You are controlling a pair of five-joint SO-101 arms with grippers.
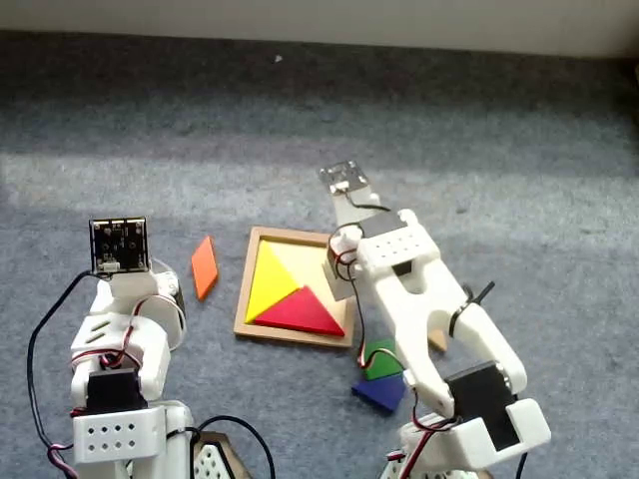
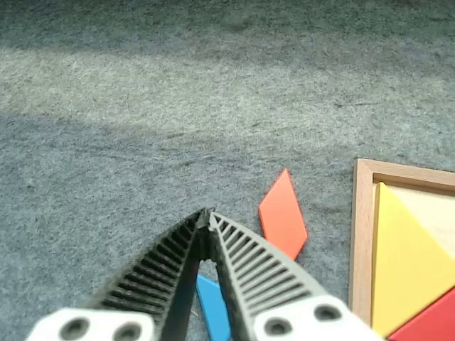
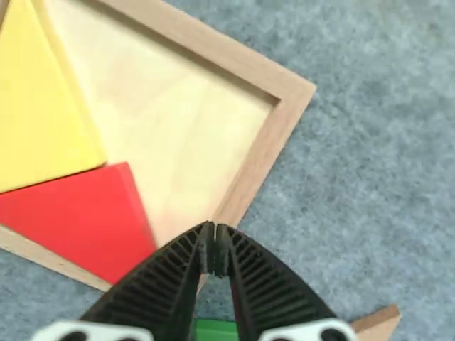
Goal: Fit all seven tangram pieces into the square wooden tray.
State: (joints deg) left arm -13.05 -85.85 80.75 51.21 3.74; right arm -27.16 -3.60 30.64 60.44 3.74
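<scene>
High view: tray (image 1: 244, 289) mid-worktop (image 1: 499, 150); yellow triangle (image 1: 268, 284), red triangle (image 1: 300, 311) seated.
Right claw (image 3: 215, 229): mine, closed, empty, over tray's right rim.
Left claw (image 2: 207, 217): closed, empty.
Risk: I nudge that rim, skewing tray.

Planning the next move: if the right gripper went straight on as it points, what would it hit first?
Probably the tray rim, right beside the red piece; depth is unclear.

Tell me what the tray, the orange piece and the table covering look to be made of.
Tray: pale bare wood, faint grain, matte. Orange piece: smooth, even colour, likely painted wood or plastic; cannot tell which. Table covering: grey fuzzy felt or short carpet, matte fibres.
</scene>
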